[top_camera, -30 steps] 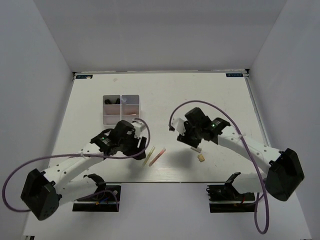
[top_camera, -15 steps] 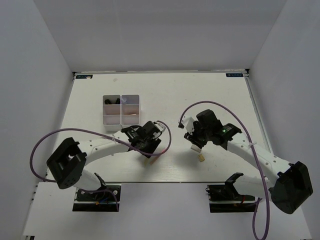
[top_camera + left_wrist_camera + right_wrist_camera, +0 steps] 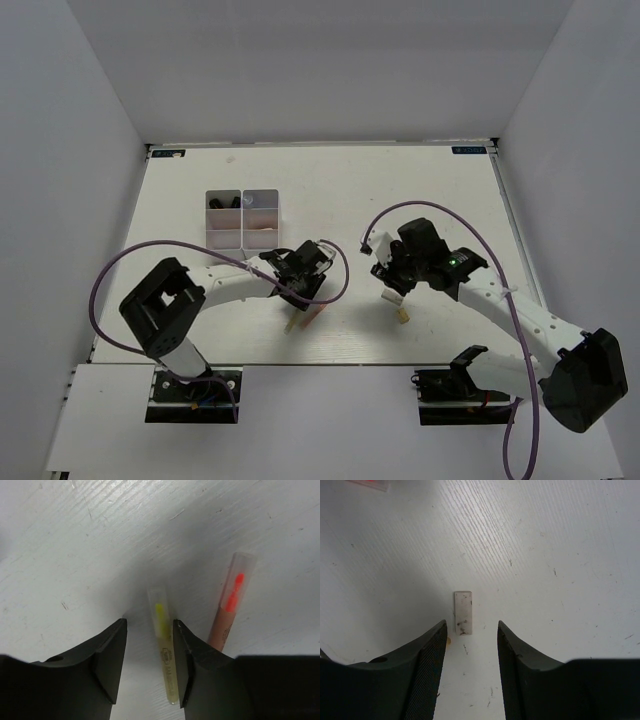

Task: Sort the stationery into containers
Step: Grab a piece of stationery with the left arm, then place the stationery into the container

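At the left of the table (image 3: 450,190), in the top view, the white organizer box (image 3: 242,236) stood close to the left arm and well apart from the right arm. Dark items lay in its far-left compartment; the other contents could not be identified.

Right of the box, the left gripper (image 3: 149,630) pointed down at the table, close above it. Its jaws were partly open and held nothing. The thin yellow pen (image 3: 165,647) lay flat on the table between the fingers, close against the finger on the right of the wrist view. Contact could not be confirmed. The thin pink pen (image 3: 231,602) lay outside that finger, beside the yellow pen and roughly parallel to it.

Farther right, the right gripper (image 3: 470,630) also faced the table, with jaws partly open and empty. The small grey block (image 3: 463,612) lay flat just ahead of the fingertips, left of the gap's centre in the wrist view and touching neither finger. In the top view, the small tan block (image 3: 403,315) lay just nearer the arm bases than this gripper.
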